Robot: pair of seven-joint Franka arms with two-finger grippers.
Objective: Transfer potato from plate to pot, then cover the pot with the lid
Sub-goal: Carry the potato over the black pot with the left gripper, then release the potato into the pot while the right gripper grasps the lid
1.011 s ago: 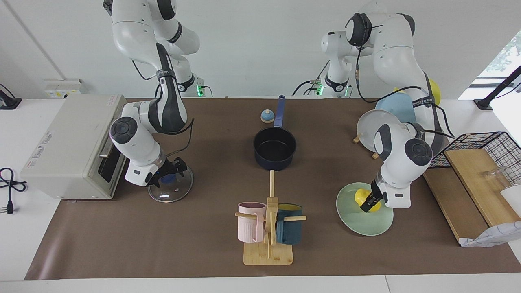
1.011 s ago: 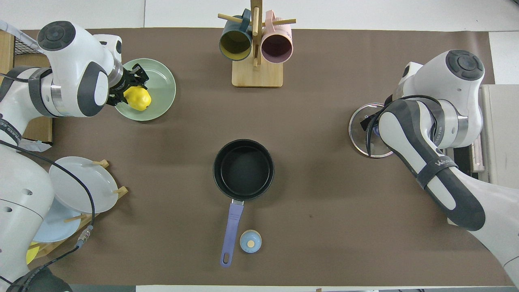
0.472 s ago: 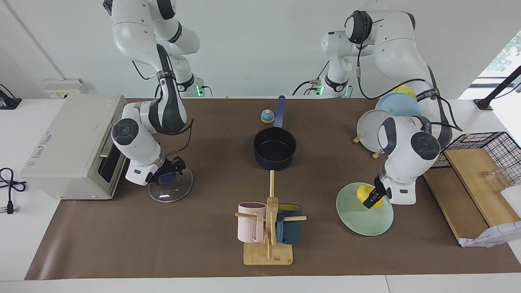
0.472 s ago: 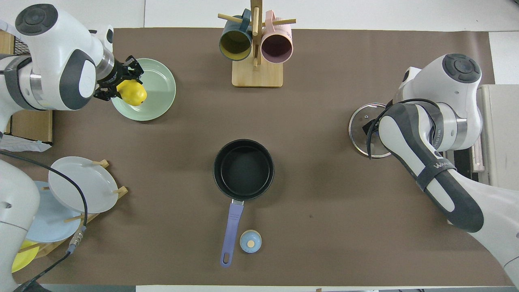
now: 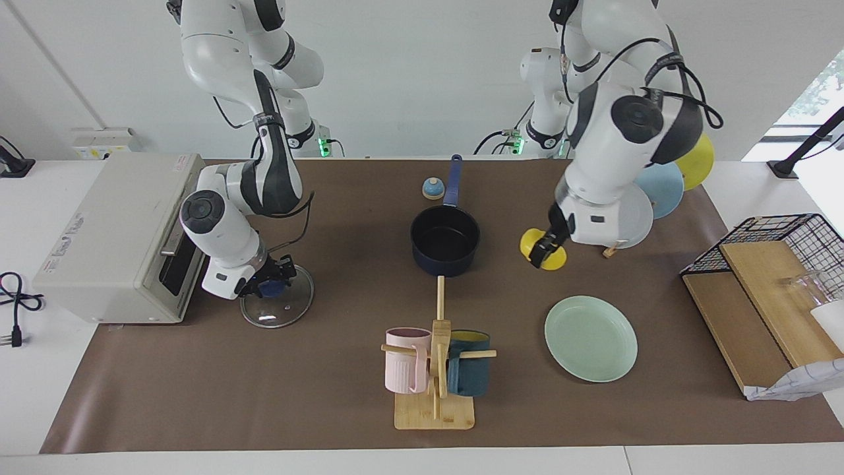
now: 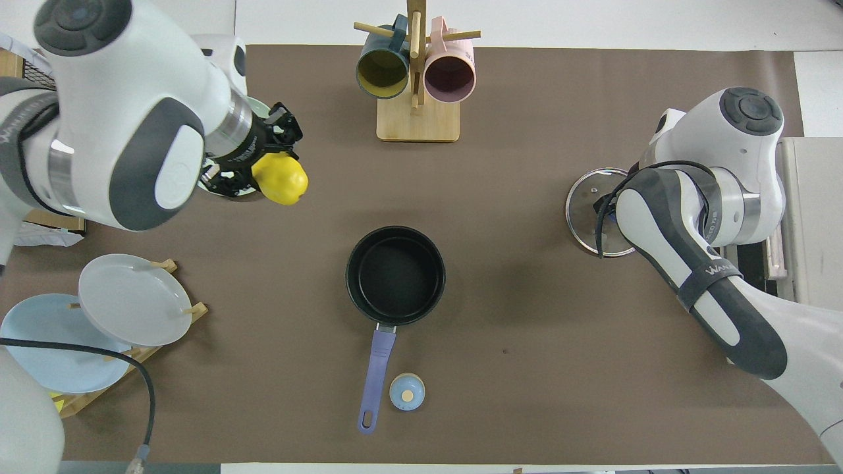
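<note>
Carrying the potato (image 5: 542,249) in the air, the left gripper (image 5: 544,251) has its fingers clamped on the yellow lump, which hangs clear of the table between the plate (image 5: 591,338) and the pot (image 5: 445,241), over bare brown mat. The mint plate lies bare near the left arm's end of the table, and the pot sits open at the table's middle, black inside showing, its long handle pointing toward the robots (a small blue bell (image 5: 432,189) rests just beside that handle). At the right arm's end, the right gripper (image 5: 269,285) is down at the lid (image 5: 277,305), which lies flat on the mat in front of the toaster oven (image 5: 112,234); its fingers sit around the blue knob, but whether they have fully gripped it I cannot tell. The step in hand looks like the transfer itself, roughly midway. The next move calls for bringing the potato over the pot's mouth and lowering it inside the rim before letting go, since a high drop could bounce it out. Only then should the lid be lifted level and set onto the pot.
</note>
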